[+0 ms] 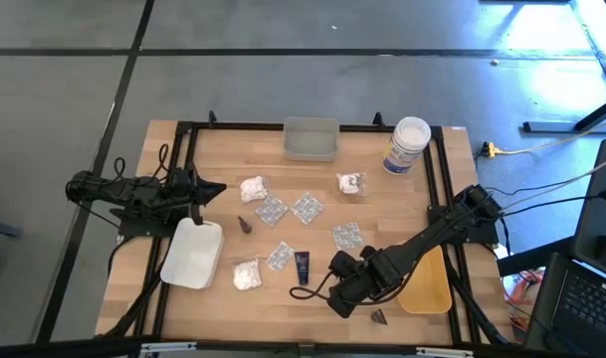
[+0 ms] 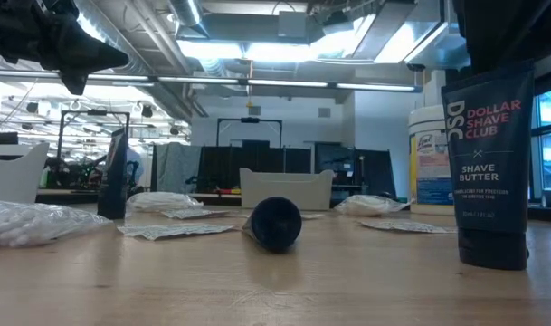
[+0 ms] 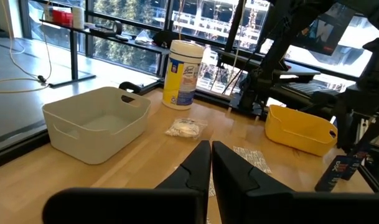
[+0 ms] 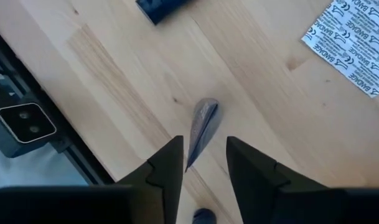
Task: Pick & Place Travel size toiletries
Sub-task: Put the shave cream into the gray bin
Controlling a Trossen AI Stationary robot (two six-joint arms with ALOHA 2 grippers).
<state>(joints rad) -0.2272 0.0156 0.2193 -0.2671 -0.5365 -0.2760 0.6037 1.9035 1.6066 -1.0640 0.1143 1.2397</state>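
Observation:
The toiletries lie scattered on the wooden table: white puffy bundles (image 1: 253, 187), silvery blister packets (image 1: 306, 207), upright dark tubes (image 1: 245, 225) and a dark tube (image 1: 302, 265). The last tube lies flat. My right gripper (image 4: 205, 146) hangs close to the table's near edge, just right of the flat tube, pointing down and open. A dark tube stands upright on the wood below the gap between its fingers, untouched. In the high view this gripper (image 1: 334, 294) hides that tube. My left gripper (image 3: 211, 148) waits shut at the table's left side (image 1: 211, 189).
A white tray (image 1: 193, 254) lies at the left. A grey tray (image 1: 310, 139) stands at the far edge, with a tall white jar (image 1: 407, 144) to its right. A yellow tray (image 1: 427, 283) sits under my right arm. The black frame rail (image 4: 52, 155) runs close by my right gripper.

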